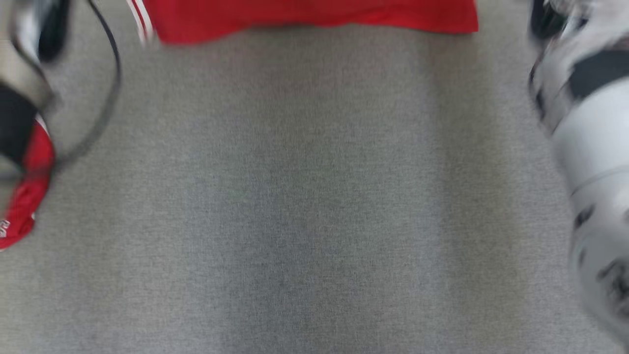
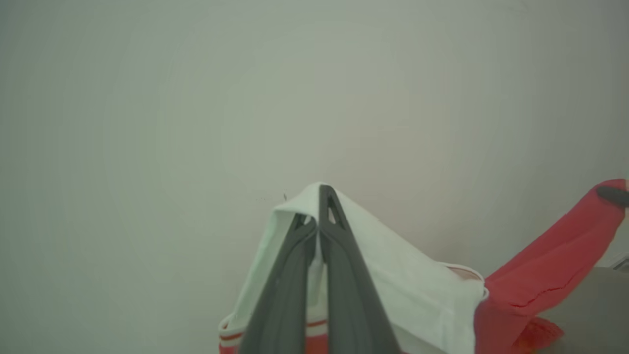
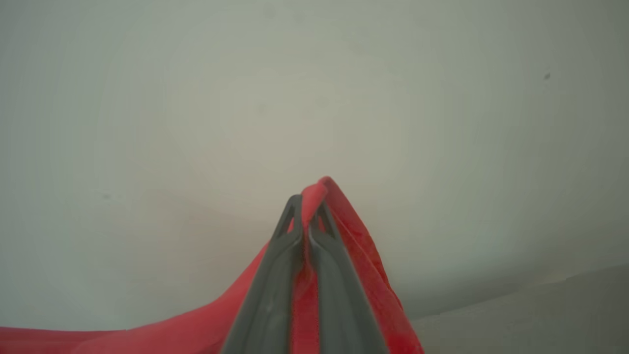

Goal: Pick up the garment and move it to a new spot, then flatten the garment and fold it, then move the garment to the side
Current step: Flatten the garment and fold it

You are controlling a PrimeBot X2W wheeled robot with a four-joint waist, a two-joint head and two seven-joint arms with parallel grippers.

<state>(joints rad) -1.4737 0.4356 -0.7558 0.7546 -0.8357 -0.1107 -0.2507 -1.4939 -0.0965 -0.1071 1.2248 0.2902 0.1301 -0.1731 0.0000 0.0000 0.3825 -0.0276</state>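
Note:
The garment (image 1: pixel 314 17) is red with white stripes at one side, and it hangs as a band along the top edge of the blurred head view. My left gripper (image 2: pixel 318 216) is shut on a white part of the garment (image 2: pixel 417 285), whose red cloth stretches away to the right toward the other gripper's dark tip (image 2: pixel 614 195). My right gripper (image 3: pixel 307 216) is shut on a fold of the red garment (image 3: pixel 354 255), which trails down and to the left. Both wrist views face a pale wall.
A grey fabric-covered surface (image 1: pixel 314 196) spreads below the garment. My left arm (image 1: pixel 19 98) with a looping black cable (image 1: pixel 110 73) is at the left edge, above a red patch with white print (image 1: pixel 27 201). The pale right forearm (image 1: pixel 589 147) is at the right edge.

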